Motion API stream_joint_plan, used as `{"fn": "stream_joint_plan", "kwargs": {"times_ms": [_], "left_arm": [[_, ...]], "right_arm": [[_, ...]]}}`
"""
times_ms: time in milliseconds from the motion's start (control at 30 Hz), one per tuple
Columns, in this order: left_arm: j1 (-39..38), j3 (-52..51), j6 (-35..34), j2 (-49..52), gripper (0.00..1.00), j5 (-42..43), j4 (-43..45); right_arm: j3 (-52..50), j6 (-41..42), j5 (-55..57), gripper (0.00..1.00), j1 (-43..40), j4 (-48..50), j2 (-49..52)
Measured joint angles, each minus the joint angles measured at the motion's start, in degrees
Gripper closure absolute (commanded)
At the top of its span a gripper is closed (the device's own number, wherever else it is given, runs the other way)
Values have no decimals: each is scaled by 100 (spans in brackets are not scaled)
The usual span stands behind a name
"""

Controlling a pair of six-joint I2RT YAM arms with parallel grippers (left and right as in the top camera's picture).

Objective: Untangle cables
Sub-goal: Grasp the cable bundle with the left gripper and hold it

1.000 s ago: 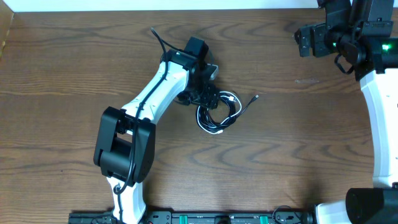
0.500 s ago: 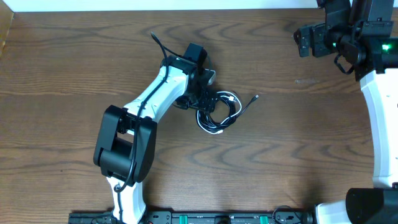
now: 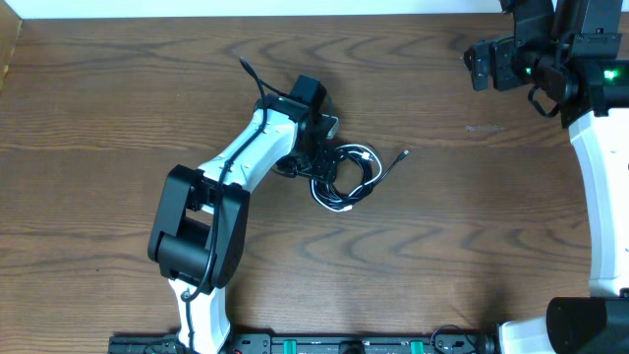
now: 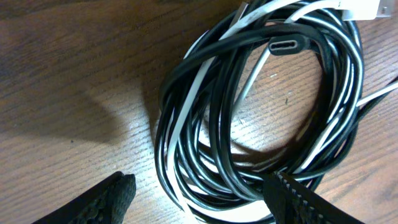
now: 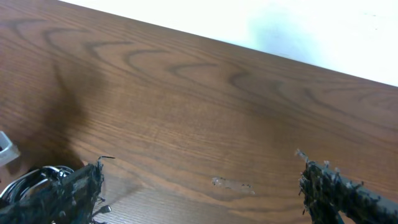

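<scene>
cables (image 4: 193, 124) found coiled together near the table (image 3: 118, 98) middle, white wound through black. left gripper (image 4: 202, 199) spread open, coil's edge straddled, nothing clamped. right gripper (image 5: 208, 186) held wide open, well apart from them.

Dark brown wood-grain tabletop (image 3: 472, 246) fills the overhead view, and a little right of centre lie the 2 cables, wound together in 1 loose coil flat on the wood. The black cable (image 4: 217, 51) makes up most of the loops, while the white cable (image 4: 179, 124) threads in and out among them. Up close from the left wrist, black strands cross over white ones again and again, with bare wood showing through the middle of the ring. 1 black plug (image 3: 404, 153) trails out to the coil's right, resting on the tabletop. Further right, a small pale scuff (image 3: 482, 128) marks the wood.
</scene>
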Motion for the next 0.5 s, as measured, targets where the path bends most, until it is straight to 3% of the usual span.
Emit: {"fn": "stream_joint_plan", "kwargs": {"times_ms": [233, 367, 500], "left_arm": [[0, 13, 0, 385, 33, 72, 72], [-9, 9, 2, 382, 42, 138, 118], [-31, 4, -7, 393, 60, 144, 125]], "right_arm": [[0, -4, 0, 1, 0, -7, 0], [0, -4, 0, 2, 0, -7, 0], [0, -7, 0, 3, 0, -7, 0]]}}
